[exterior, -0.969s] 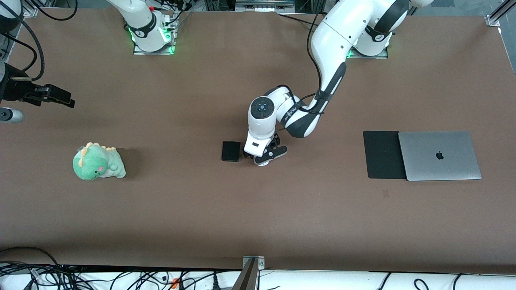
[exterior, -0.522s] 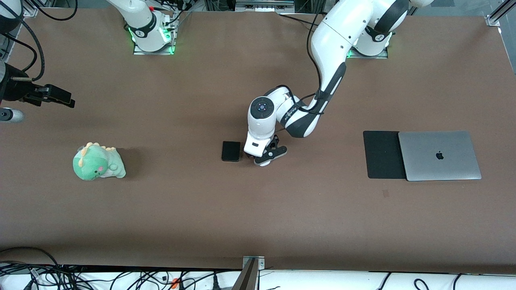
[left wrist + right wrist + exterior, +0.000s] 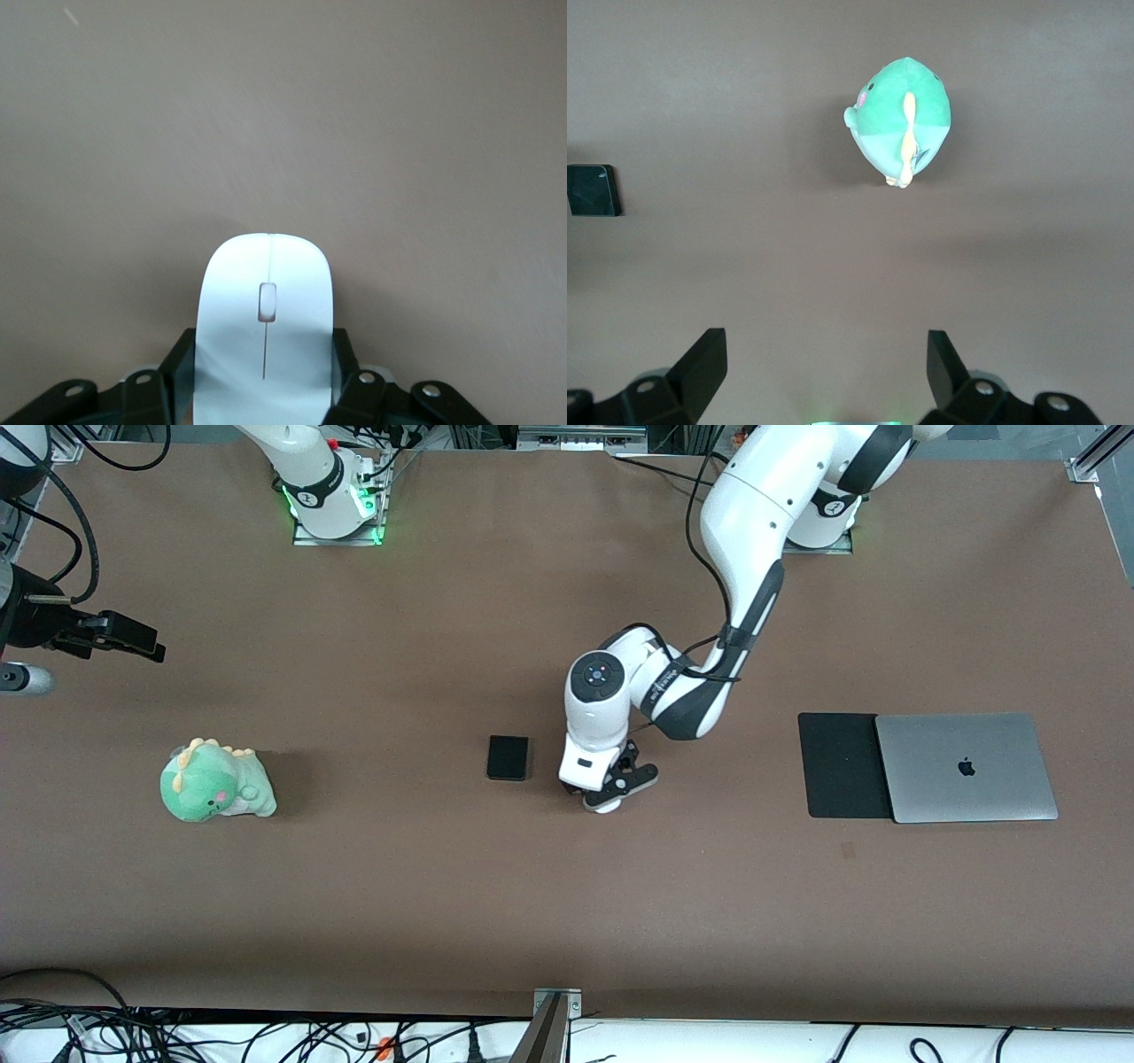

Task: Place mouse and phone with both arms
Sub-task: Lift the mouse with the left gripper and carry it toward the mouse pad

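Note:
My left gripper point(image 3: 608, 786) is shut on the white mouse point(image 3: 264, 328); its fingers press on both long sides. It holds the mouse low over the bare table, beside the phone point(image 3: 508, 757) toward the left arm's end. A bit of the mouse point(image 3: 604, 805) shows under the hand in the front view. The phone lies flat mid-table, and its corner shows in the right wrist view point(image 3: 592, 189). My right gripper point(image 3: 824, 343) is open and empty, waiting high over the right arm's end of the table point(image 3: 124, 640).
A green dinosaur plush point(image 3: 215, 782) sits toward the right arm's end, also in the right wrist view point(image 3: 902, 119). A black mat point(image 3: 840, 764) and a closed silver laptop point(image 3: 966, 766) lie toward the left arm's end.
My left gripper has moved with the mouse away from the phone, toward the left arm's end and a little nearer the front camera. The right arm has not moved.

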Controlling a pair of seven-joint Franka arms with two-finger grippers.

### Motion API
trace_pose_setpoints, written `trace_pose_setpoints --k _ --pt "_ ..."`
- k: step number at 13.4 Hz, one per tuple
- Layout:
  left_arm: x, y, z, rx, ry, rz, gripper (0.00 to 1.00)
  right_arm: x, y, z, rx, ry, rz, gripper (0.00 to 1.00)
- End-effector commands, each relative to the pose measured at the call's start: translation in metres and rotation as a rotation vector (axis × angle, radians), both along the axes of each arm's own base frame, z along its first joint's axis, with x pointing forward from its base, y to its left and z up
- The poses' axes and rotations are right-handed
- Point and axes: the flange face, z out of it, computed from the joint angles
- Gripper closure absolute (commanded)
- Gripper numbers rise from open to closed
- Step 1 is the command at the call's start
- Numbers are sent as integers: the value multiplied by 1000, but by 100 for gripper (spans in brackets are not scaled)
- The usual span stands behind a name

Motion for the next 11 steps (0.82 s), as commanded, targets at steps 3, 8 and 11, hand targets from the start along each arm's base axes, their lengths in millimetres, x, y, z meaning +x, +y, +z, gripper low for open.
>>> trace_pose_setpoints --k 3,8,11 --pt "41 116 69 45 32 -45 42 -2 19 -3 33 12 4 0" --pt "47 230 98 52 73 -135 42 12 75 -25 69 16 -50 0" --pt "34 298 109 51 110 -234 42 22 125 -47 54 -2 -90 0"
